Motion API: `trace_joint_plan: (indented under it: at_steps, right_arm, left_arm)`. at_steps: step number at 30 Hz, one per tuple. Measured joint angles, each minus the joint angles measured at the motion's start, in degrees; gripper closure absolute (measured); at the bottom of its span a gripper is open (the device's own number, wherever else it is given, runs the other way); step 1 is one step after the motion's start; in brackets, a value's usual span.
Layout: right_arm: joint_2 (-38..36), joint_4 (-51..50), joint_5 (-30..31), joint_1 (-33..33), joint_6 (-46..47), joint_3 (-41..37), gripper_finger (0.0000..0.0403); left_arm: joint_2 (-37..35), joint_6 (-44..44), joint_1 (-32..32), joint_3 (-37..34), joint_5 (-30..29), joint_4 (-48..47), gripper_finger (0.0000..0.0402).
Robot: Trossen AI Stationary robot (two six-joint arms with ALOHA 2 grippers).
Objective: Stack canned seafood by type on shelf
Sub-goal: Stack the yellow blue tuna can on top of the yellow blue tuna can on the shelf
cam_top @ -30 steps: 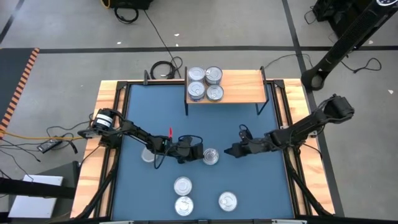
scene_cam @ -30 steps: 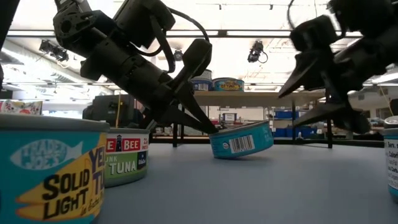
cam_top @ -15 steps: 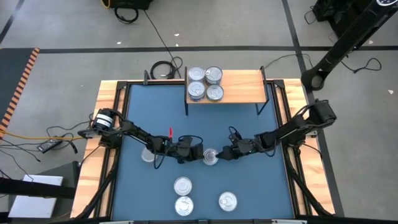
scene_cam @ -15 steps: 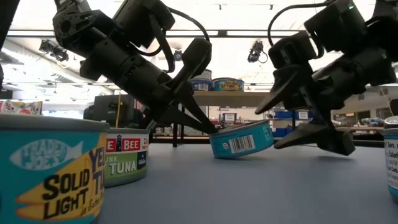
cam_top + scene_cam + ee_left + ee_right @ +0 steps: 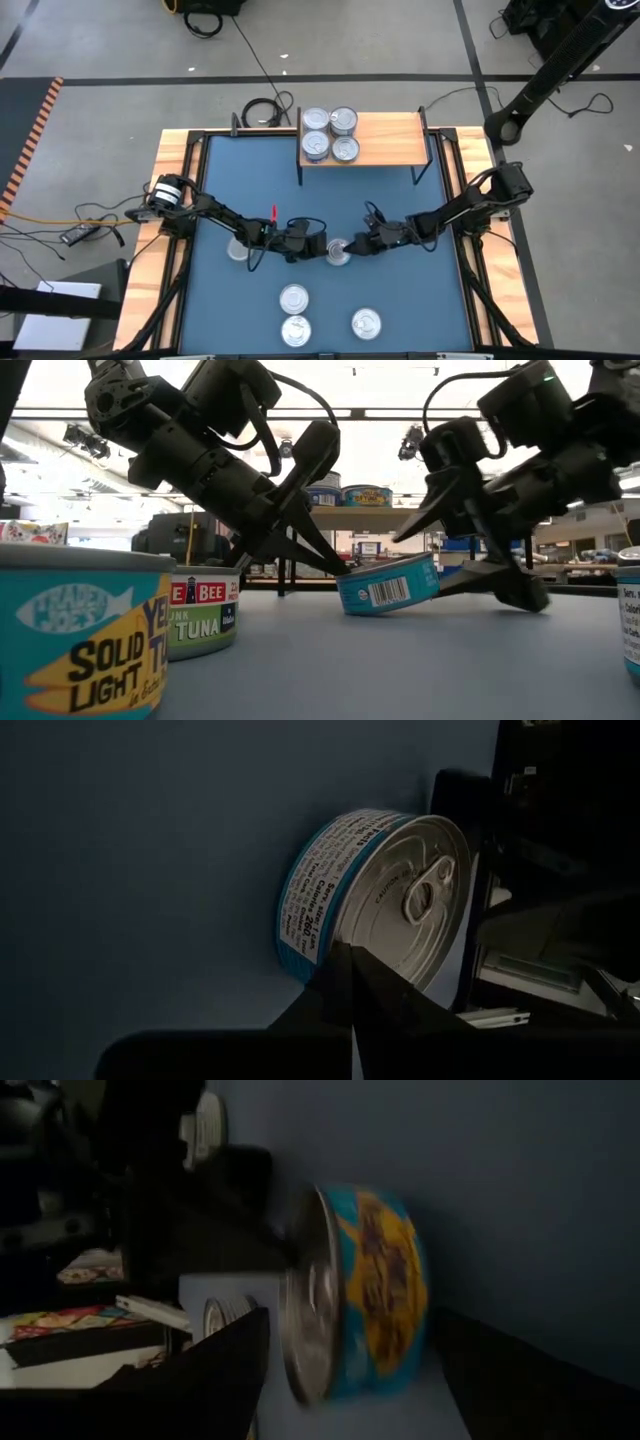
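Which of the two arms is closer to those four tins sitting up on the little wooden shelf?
Neither clearly. The left tool and right tool sit mid-table on either side of a tilted tin, about equally far from the shelf tins.

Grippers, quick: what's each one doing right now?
Left gripper: shut, tips against the tilted teal can.
Right gripper: open, fingers straddling that can, not closed.

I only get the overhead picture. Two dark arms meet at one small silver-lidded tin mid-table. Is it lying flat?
Observer: No. The low view shows the teal-labelled round tin tilted, its lower side at the tip of the shut left gripper.
Operator: And the other arm?
Observer: The right gripper is open, with one finger on each side of the tin.
Operator: Anything printed on it?
Observer: A barcode on its side.
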Motion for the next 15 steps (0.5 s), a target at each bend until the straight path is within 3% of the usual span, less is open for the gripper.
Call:
trace_joint_plan:
  at_steps: [8, 15]
  right_arm:
    - [0.23, -5.47, -1.37, -1.64, -4.21, 3.35, 0.0159]
    - [0.02, -7.62, -3.28, -1.57, -4.17, 3.44, 0.0264]
  left_arm:
    - [0.02, 0.71, 0.04, 0.0, 0.03, 0.13, 0.0401]
    - [0.02, 1.12, 0.04, 0.0, -0.62, 0.22, 0.0401]
